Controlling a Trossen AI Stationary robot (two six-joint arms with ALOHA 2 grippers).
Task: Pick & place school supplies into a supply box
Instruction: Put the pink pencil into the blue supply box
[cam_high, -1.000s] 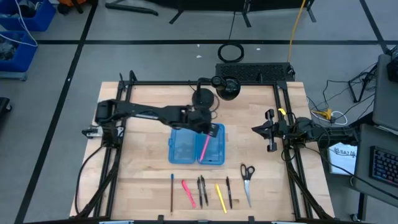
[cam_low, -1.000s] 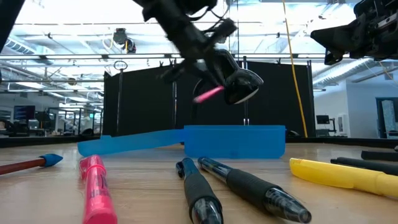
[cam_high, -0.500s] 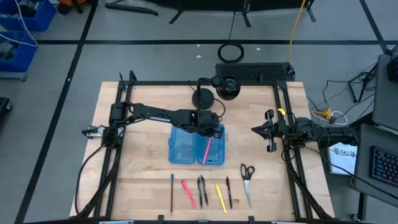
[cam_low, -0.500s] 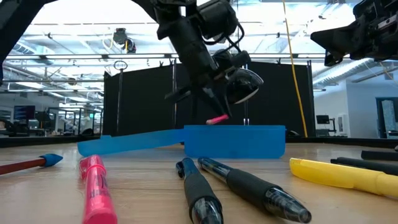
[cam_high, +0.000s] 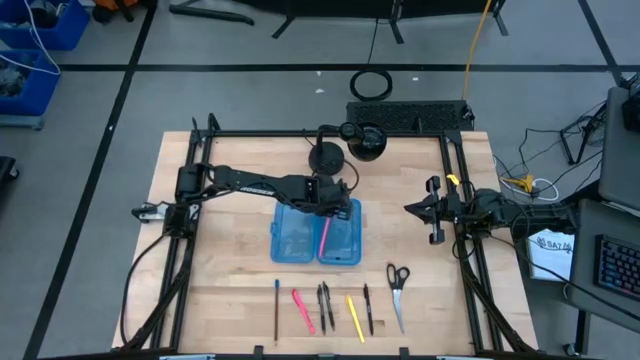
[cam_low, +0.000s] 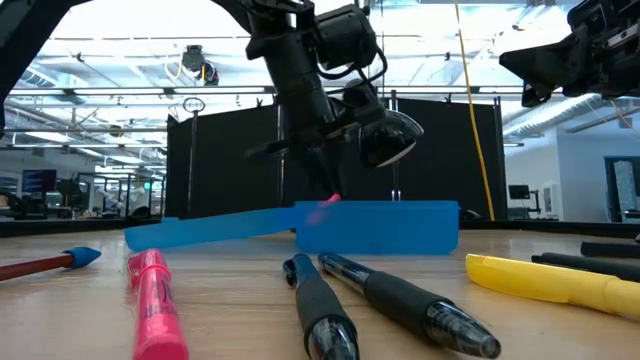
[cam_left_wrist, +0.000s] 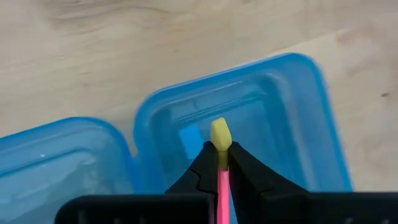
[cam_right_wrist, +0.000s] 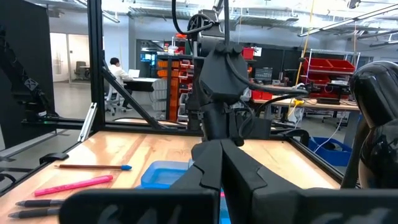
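Table (cam_high: 230, 280) of pale wood carries the open blue box (cam_high: 290, 236), its two halves lying side by side near the middle. The left arm reaches across to the box, and its gripper (cam_high: 325, 199) hangs over the far end of the box's right half. The fingers are pinched tight on a pink pencil (cam_high: 324, 232) with a yellow tip, which points down the length of that half; in the low view its pink end (cam_low: 326, 201) sits right at the box's rim. The box's left half shows nothing inside from above. The right arm waits at the table's edge, well right of the box, with its gripper (cam_high: 433, 211) closed on nothing. On the near side of the box a row of supplies lies on the wood: scissors (cam_high: 398, 289) farthest right, then a dark pen (cam_high: 367, 308), a yellow pen (cam_high: 354, 316), two black pens (cam_high: 325, 306), a pink marker (cam_high: 302, 309) and a thin pencil (cam_high: 276, 308).
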